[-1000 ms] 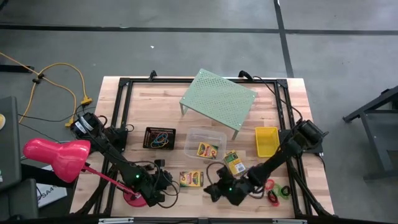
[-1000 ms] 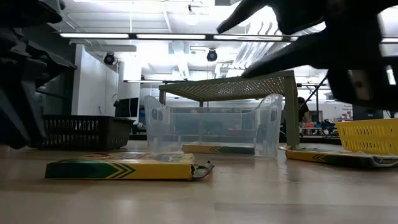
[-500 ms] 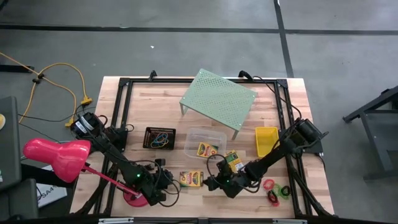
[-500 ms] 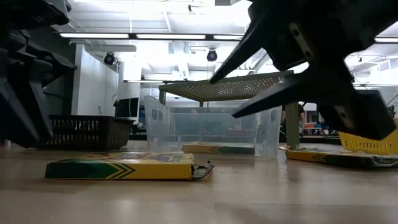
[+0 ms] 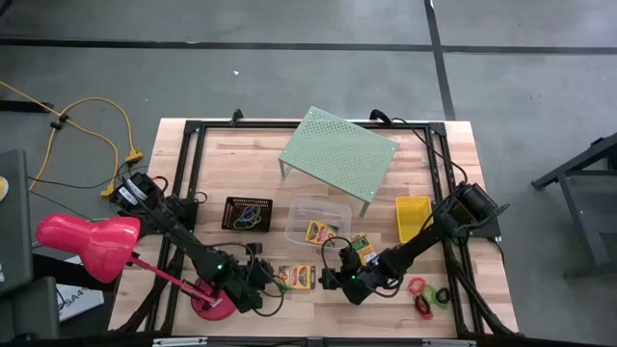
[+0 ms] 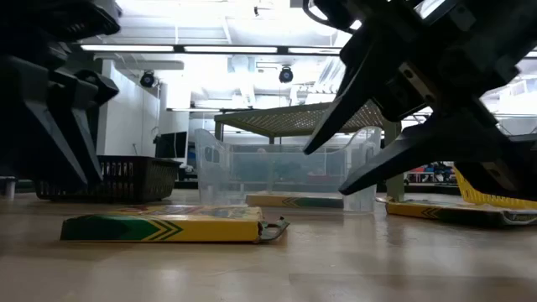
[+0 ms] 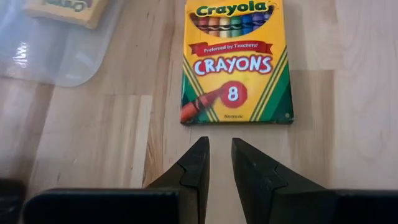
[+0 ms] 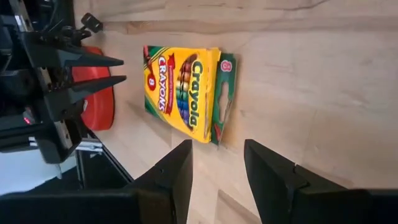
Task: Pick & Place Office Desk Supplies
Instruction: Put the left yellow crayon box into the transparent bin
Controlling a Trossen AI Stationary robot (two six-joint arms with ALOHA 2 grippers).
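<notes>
Facing each other, your left gripper (image 7: 216, 152), fingers narrowly parted, and right gripper (image 8: 217, 158), fingers wider, flank the crayon box (image 5: 297, 278) lying untouched between their fingertips.

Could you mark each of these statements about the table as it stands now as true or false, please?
1. A crayon box lies flat between the left pincer and the right pincer. True.
2. The right pincer grips that box. False: its fingers are open, short of it.
3. The clear tub holds a crayon box. True.
4. The black mesh tray is empty. False: coloured rubber bands lie in it.
5. The yellow basket sits left of the tub. False: right.
</notes>
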